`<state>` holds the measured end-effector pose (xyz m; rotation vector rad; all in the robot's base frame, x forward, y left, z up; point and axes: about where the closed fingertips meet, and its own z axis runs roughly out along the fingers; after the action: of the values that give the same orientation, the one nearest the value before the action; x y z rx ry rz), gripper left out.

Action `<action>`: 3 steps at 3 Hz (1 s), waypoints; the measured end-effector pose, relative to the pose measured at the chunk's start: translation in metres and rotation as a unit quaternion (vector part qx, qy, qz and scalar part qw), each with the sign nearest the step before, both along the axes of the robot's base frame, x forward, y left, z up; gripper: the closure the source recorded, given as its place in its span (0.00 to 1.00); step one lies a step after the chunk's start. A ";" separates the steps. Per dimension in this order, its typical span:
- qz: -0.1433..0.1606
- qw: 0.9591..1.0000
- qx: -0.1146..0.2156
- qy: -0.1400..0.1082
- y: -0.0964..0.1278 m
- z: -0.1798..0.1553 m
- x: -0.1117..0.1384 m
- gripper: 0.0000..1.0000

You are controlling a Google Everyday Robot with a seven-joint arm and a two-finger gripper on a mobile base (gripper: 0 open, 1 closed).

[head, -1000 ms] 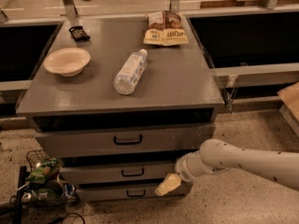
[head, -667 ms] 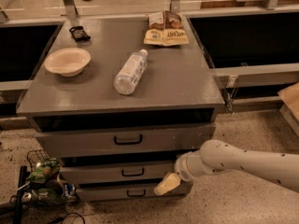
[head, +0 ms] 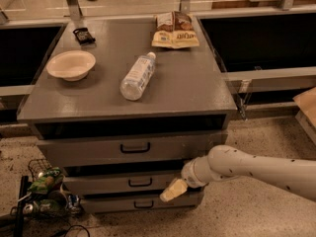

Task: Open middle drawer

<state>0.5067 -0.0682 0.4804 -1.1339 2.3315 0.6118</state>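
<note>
Cream-coloured gripper (head: 171,190) at the end of the robot's white, dark-speckled arm (head: 256,169) sits low in front of the grey painted cabinet (head: 187,85), its tip pointing down and to the left, and it lies over the right-hand part of the wide grey middle drawer (head: 106,184), at that front's lower edge. It is spread open; whether it touches the drawer front cannot be told. The arm reaches in from the right edge of the view, and its rounded wrist is at the right end of the drawer stack. The middle drawer's small black rectangular pull (head: 140,182) is a little left of the gripper and apart from it. Above it is the taller-fronted grey drawer (head: 84,151) with a bigger black pull (head: 135,147), and below it is the slimmest grey drawer front (head: 111,205), partly covered at its right end by the gripper. Dark gaps show above the upper two fronts. On the flat cabinet top, a pale beige round bowl (head: 71,64) stands near the left edge, a clear plastic bottle (head: 137,76) lies on its side near the middle, a crinkled snack bag lies at the back, and a small dark wrapped item (head: 83,35) lies behind the bowl. At lower left, on the speckled floor (head: 256,216), a wire basket (head: 38,168) holds green packets.
</note>
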 end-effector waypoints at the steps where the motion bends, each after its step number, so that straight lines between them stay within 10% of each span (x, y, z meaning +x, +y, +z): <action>1: 0.007 1.000 -0.003 0.020 0.008 -0.018 0.012 0.00; 3: 0.006 0.999 -0.008 0.038 0.007 -0.034 0.006 0.00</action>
<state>0.5129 -0.0608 0.4467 -1.1514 2.3989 0.6518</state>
